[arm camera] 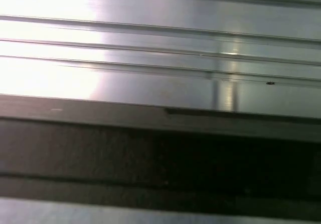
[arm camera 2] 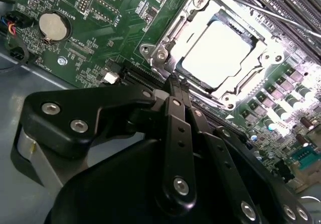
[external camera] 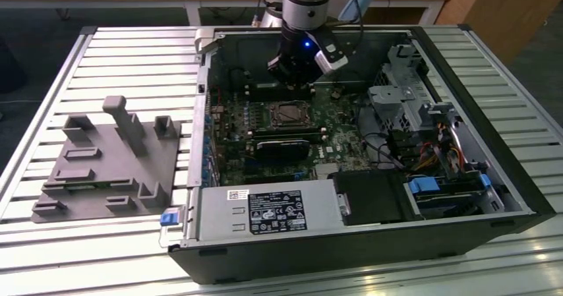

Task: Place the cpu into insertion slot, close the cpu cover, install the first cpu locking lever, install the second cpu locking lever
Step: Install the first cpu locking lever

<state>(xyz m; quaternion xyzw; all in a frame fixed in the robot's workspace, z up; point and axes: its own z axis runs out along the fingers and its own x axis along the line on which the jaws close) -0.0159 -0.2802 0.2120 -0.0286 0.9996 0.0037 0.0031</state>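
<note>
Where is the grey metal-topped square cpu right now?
The grey metal-topped square cpu sits in the silver-rimmed insertion slot on the green motherboard, just beyond the black pincer in the second wrist view.

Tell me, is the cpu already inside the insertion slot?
Yes. In the second wrist view the cpu lies flat in the insertion slot, with the cpu cover framing it.

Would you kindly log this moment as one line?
gripper: shut, empty, beside insertion slot | cpu: seated | cpu cover: closed
</note>
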